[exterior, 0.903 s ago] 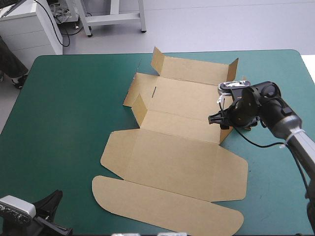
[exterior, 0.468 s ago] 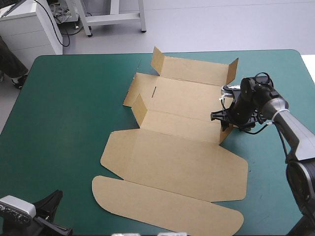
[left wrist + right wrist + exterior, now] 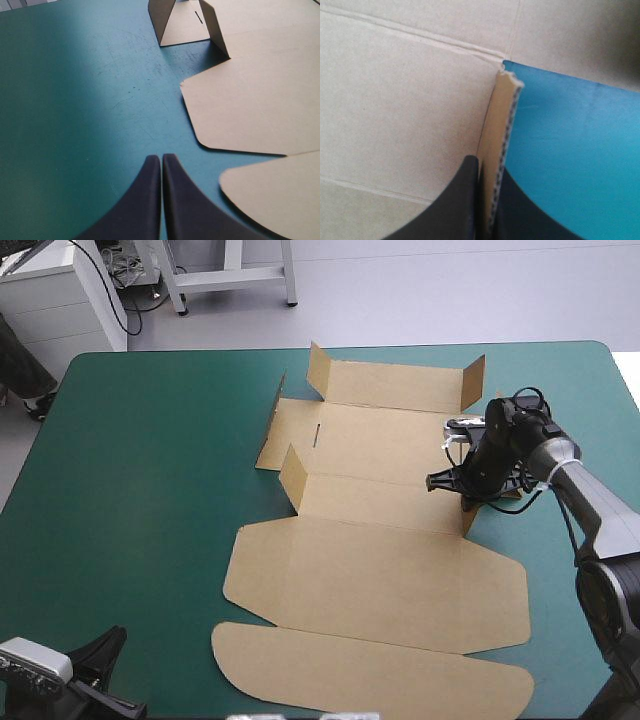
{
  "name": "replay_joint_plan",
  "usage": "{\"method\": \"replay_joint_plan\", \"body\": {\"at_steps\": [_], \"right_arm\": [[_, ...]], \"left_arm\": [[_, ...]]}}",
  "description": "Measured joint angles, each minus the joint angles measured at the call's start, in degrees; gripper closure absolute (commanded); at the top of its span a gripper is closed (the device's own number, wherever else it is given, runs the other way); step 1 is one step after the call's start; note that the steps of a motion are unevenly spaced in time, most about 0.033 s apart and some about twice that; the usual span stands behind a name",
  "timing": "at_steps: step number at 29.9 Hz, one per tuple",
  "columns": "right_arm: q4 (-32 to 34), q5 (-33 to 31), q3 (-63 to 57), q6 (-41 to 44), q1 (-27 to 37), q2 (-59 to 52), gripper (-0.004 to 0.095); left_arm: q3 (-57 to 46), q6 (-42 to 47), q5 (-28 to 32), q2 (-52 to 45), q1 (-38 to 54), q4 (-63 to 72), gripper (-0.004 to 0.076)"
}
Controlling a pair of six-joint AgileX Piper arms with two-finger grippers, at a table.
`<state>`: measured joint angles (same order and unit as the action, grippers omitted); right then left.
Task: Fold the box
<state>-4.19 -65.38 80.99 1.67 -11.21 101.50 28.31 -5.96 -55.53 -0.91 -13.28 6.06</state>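
Right wrist view: the right pincer (image 3: pixel 484 165) clamps a raised side flap (image 3: pixel 496 120) of the box (image 3: pixel 380 570), whose sheet spreads beside it on the teal-green cover (image 3: pixel 130 490). Turning the box is the step, I judge; next, swing the box counterclockwise by this flap. One box, two pincers; the left pincer (image 3: pixel 161 159), clenched and empty, has the box ahead.
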Motion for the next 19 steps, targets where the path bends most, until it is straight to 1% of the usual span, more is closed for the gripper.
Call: {"method": "replay_joint_plan", "body": {"at_steps": [4, 9, 13, 15, 19], "right_arm": [[1.0, 0.6, 0.8, -3.3, 0.1, 0.2, 0.0928], [0.1, 0.3, 7.1, -12.0, 0.1, 2.9, 0.0928], [-0.5, -3.3, 17.9, -18.9, 0.1, 7.7, 0.0928], [-0.5, -4.6, 23.5, -20.8, 0.1, 10.4, 0.0928], [-1.4, -5.3, 32.8, -27.6, 0.0, 15.2, 0.0928]], "left_arm": [[0.0, 0.0, 0.0, 0.0, 0.0, 0.0, 0.0731], [0.0, 0.0, 0.1, 0.0, 0.0, 0.0, 0.0731], [0.0, 0.0, 0.2, 0.0, 0.0, 0.0, 0.0731], [0.0, 0.0, 0.2, 0.0, 0.0, 0.0, 0.0731], [0.0, 0.0, 0.2, 0.0, 0.0, 0.0, 0.0731]]}}
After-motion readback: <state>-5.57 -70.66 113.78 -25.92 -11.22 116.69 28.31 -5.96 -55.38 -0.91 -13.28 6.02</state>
